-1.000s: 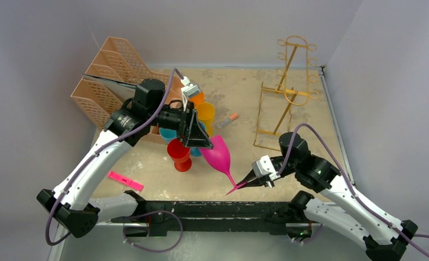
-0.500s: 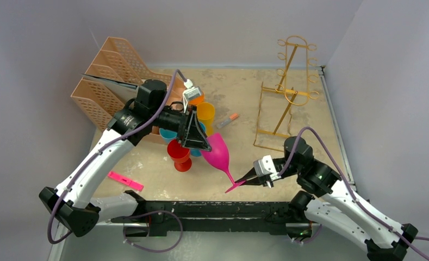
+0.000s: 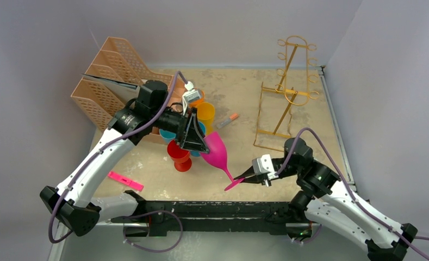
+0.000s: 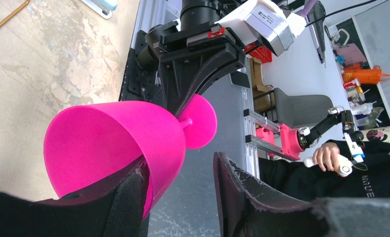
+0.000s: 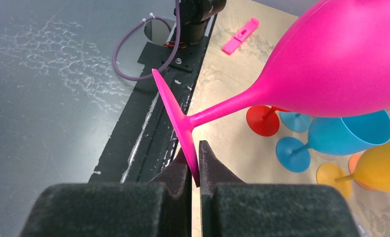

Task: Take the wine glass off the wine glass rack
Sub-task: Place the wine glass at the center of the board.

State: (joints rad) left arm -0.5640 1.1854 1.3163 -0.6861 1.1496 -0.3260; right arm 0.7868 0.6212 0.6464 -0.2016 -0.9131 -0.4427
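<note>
Hanging in the air over the near middle of the table [image 3: 239, 87], toward 6 o'clock, the pink wine glass [image 3: 218, 154] lies tilted, bowl up toward 11 o'clock and foot down toward 5 o'clock. It is well apart from the gold wine glass rack [image 3: 285, 89], which stands over at about 1 o'clock. The right gripper [image 5: 195, 163] is pinched tight on the rim of the glass's round foot. The left gripper [image 4: 179, 165] has its fingers apart, straddling the bowl's wall at the mouth: one pad [image 4: 128, 197] sits against the bowl, the other stands off with a gap. Just left of the glass is a red goblet [image 3: 179, 152] and behind the glass a yellow goblet [image 3: 205, 113], with a peach file organiser [image 3: 100, 81] at 10 o'clock.
</note>
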